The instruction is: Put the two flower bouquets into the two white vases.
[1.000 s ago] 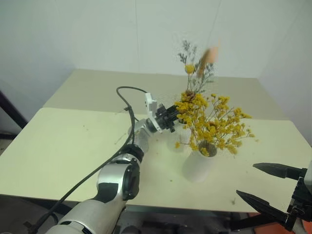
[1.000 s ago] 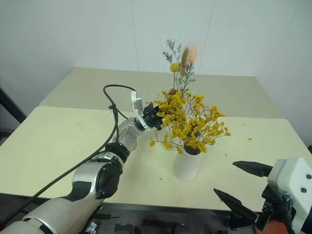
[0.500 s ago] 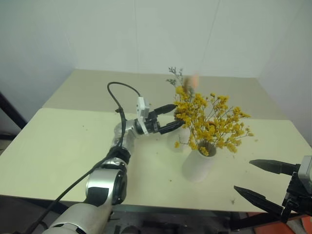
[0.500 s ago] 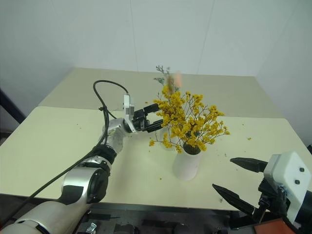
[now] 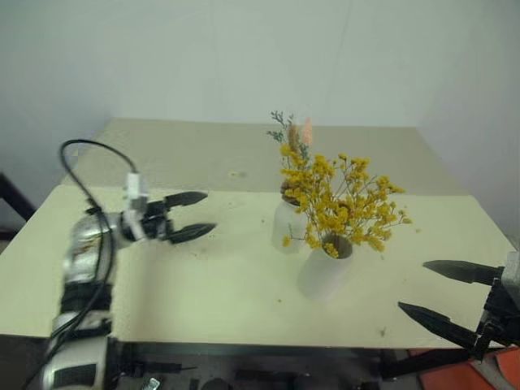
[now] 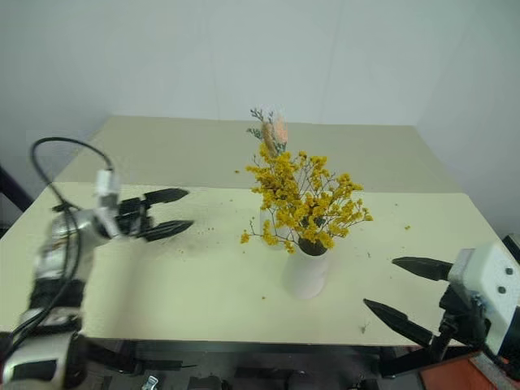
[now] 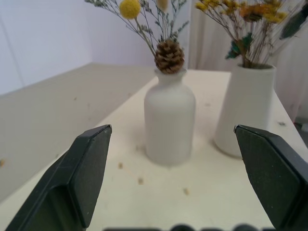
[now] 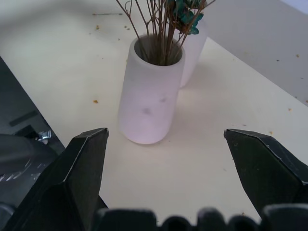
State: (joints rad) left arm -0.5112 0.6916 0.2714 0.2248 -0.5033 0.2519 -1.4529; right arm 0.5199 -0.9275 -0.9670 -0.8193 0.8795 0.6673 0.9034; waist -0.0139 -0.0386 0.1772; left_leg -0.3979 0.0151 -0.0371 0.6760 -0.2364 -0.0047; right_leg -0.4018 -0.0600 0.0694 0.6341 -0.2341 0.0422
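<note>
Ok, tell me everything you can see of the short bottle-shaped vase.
The short white vase is a matte, ceramic-looking bottle with a rounded body and a narrow neck. It stands upright on the cream table, close beside the taller tapered vase, farther from the robot. The thin sprig stands in it, its brown cone resting at the mouth. Neither gripper touches it.

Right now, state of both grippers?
Left gripper: open, holding nothing.
Right gripper: open, holding nothing.

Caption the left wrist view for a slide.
Open left gripper faces the short bottle vase holding the pinecone sprig, beside the taller cone vase of yellow flowers.
</note>
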